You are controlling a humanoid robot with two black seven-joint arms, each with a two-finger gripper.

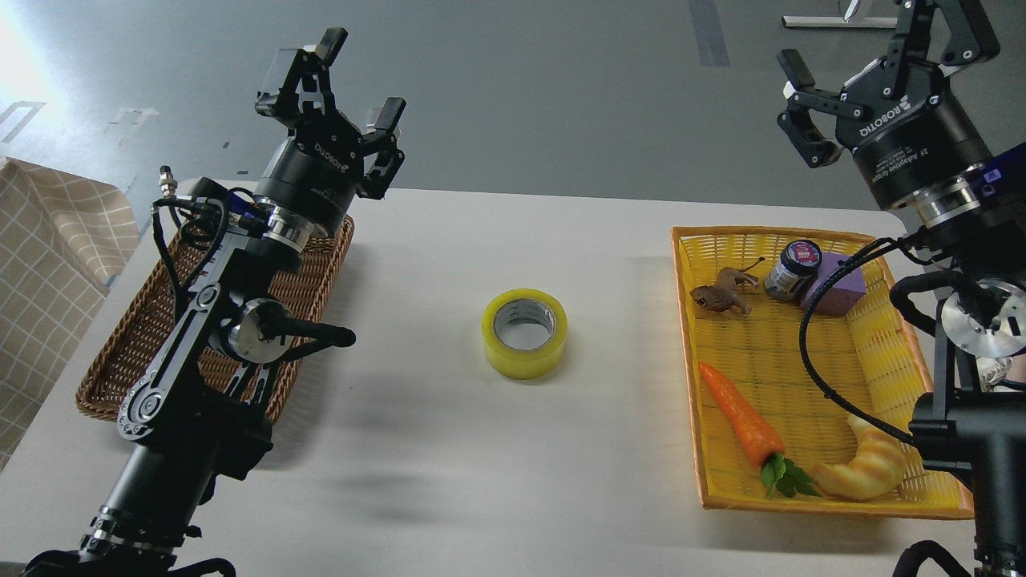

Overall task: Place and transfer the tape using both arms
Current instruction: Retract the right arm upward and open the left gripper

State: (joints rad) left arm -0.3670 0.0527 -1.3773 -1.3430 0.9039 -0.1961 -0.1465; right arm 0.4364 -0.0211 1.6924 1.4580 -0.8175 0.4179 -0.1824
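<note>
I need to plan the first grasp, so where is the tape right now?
In the head view, the tape lies flat on the white table near its middle, between the brown wicker basket on the left and the yellow basket on the right.

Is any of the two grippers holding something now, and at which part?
Nothing is held. The left gripper and right gripper are both open and empty; the tape lies alone on the table.

Brown basket point(108, 365) largely hidden behind left arm point(200, 336). Right gripper point(882, 56) cut by top edge, one finger partly out of view. Croissant point(870, 469) and yellow basket point(801, 489) partly covered by right arm point(974, 449). Jar point(793, 270) label too small to read.
</note>
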